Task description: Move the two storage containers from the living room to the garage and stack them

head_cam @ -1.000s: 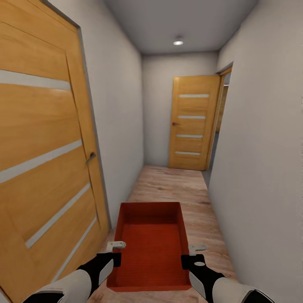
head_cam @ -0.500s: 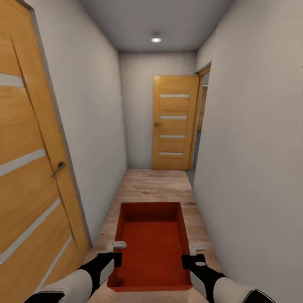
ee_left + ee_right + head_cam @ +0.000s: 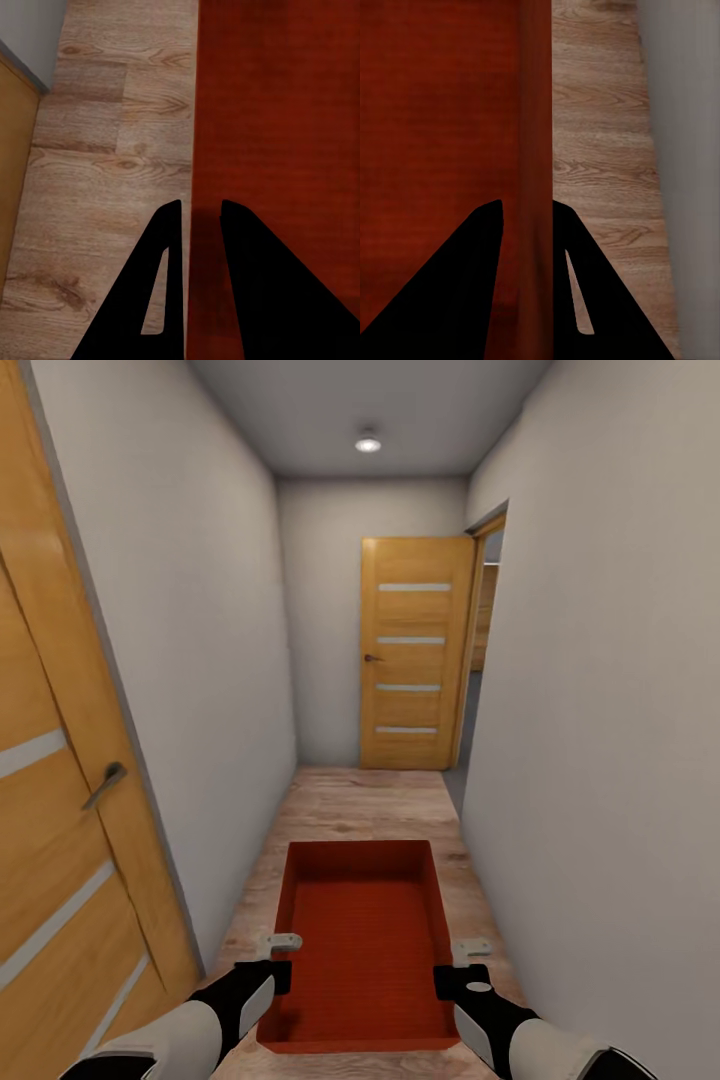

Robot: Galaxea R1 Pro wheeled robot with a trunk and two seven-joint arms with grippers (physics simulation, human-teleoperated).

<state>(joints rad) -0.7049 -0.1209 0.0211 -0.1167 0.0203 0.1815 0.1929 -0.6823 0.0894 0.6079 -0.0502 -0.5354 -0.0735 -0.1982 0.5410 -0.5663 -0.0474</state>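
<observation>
Fingers of left gripper (image 3: pixel 201 225) pinched across the tub (image 3: pixel 362 950) wall, one finger inside, one outside; fingers of right gripper (image 3: pixel 526 225) clamped likewise on the opposite wall. Two-sided pinch likely chosen to carry the wide, thin-walled tub level between the arms. Around and ahead of the fingers: narrow corridor, white walls (image 3: pixel 610 690) close on both sides, wood floor (image 3: pixel 370 805) below the tub. Beside the left fingers, a wooden door (image 3: pixel 60 830) with handle. Far ahead of the fingers, another door (image 3: pixel 412 655) standing ajar, and a ceiling lamp (image 3: pixel 368 444). No garage visible; tub probably in transit.
</observation>
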